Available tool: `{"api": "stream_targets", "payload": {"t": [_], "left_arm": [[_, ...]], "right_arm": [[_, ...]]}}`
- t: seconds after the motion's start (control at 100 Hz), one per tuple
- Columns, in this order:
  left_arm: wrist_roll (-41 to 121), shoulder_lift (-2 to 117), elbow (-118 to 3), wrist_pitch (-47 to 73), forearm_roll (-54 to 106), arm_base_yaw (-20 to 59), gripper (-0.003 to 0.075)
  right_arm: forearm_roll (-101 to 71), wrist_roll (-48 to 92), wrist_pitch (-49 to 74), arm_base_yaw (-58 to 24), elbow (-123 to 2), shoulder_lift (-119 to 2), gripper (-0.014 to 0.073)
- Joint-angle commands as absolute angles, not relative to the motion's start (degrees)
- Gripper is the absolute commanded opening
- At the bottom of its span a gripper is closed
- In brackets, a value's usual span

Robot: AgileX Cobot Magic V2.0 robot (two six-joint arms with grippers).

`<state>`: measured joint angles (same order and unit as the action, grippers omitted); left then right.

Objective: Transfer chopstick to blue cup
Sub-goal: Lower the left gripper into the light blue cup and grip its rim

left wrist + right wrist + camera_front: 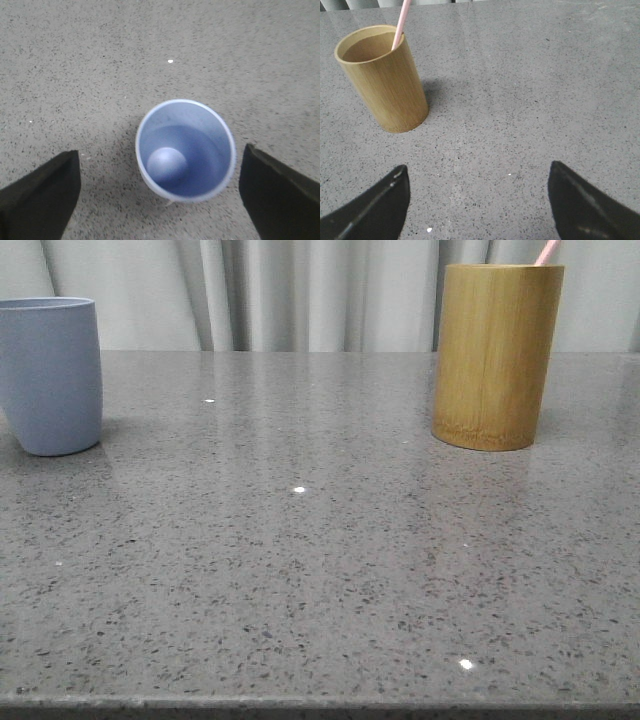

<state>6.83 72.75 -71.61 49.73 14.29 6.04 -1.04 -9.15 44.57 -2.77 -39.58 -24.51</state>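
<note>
Pink chopstick [401, 22] stands leaning in bamboo cup [495, 355], far right on grey table [320, 570]. Blue cup [48, 373] far left, upright, nothing inside. Left gripper [160, 192] spread wide above blue cup; right gripper [477, 202] spread wide, holding nothing, near bamboo cup.

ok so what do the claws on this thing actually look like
Both look alike: the left claw and right claw each show two matte black fingers that taper to wedge-shaped tips. No cables, markings or logos are visible on them.
</note>
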Motion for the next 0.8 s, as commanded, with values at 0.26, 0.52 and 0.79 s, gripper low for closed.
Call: {"api": "stream_targets", "payload": {"t": [0.26,0.52,0.79], "left_arm": [[6.29,81.22,-75.33,47.23,14.57,5.87,0.062],[6.29,83.15,-75.33,47.23,14.67,5.87,0.0445],[6.29,83.15,-75.33,47.1,14.93,5.87,0.0034]], "right_arm": [[-0.47,-8.98,40.31,-2.6,-41.58,-25.46,0.0572],[-0.43,-8.98,40.25,-2.6,-41.58,-25.46,0.0572],[-0.43,-8.98,38.59,-2.6,-41.58,-25.46,0.0572]]}}
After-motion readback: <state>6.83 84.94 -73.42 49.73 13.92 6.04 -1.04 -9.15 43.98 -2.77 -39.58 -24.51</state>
